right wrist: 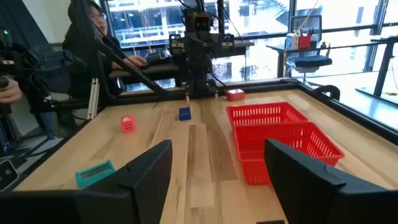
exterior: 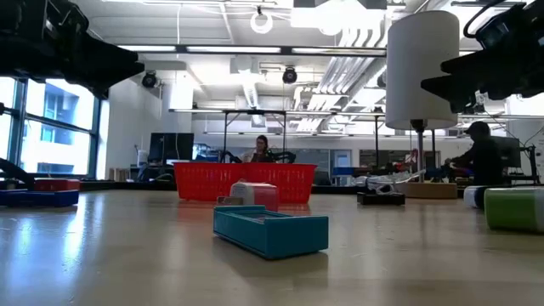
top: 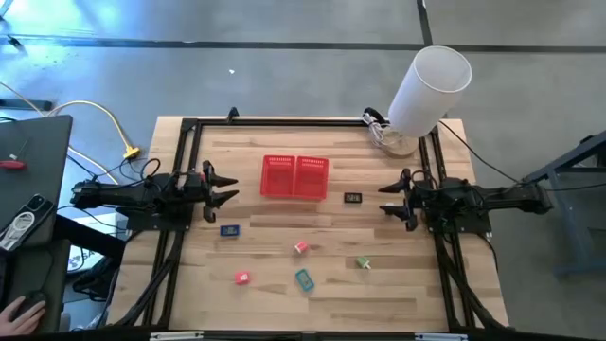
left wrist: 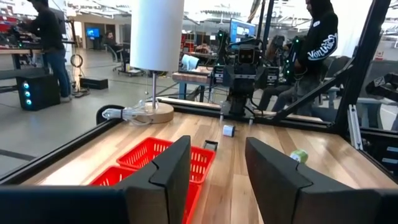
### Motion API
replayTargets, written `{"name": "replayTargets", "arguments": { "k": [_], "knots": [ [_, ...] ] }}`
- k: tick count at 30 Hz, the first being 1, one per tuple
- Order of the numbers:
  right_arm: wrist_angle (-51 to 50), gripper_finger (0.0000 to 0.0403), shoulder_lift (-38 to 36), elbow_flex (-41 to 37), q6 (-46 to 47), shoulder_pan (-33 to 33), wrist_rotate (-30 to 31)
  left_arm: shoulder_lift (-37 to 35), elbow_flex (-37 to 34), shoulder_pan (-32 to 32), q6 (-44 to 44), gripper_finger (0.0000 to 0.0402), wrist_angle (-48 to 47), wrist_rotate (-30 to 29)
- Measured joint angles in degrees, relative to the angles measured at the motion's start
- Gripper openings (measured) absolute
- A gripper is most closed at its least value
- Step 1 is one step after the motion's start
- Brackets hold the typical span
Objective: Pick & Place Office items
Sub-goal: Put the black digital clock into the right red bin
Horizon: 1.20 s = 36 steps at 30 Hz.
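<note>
Wooden table (top: 398,284), nothing picked yet. My left end effector (top: 223,187) and right end effector (top: 390,197) both hang released, empty, at opposite side edges. Black item (top: 353,198) beside the red basket (top: 294,177) lies nearest my right; dark blue item (top: 229,230) nearest my left.

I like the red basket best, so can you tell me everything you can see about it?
The red basket looks like plastic mesh, full of little holes. It has two compartments side by side with a wall between them, and both look empty. It sits flat and upright on the wooden table, toward the far side, between the two arms. Nothing touches it: the left gripper and right gripper hang apart from it, and the black item lies just beside it.
</note>
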Motion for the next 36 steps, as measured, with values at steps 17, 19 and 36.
{"name": "replayTargets", "arguments": {
  "k": [17, 19, 36],
  "knots": [
    [5.8, 0.0243, 14.1, 1.1, 2.2, 0.0, 4.2, 0.0, 0.0, 0.0, 0.3, 0.0141, -1.2, 0.0],
    [5.3, 0.0243, 16.6, 1.8, 2.4, -0.1, 5.3, 0.0, 0.0, 0.2, 0.4, 0.0141, -1.5, -0.4],
    [5.4, 0.0243, 35.8, 7.3, 4.0, -3.9, 6.6, 0.0, 0.0, 1.6, 0.3, 0.0141, -1.6, -0.6]
  ]
}}
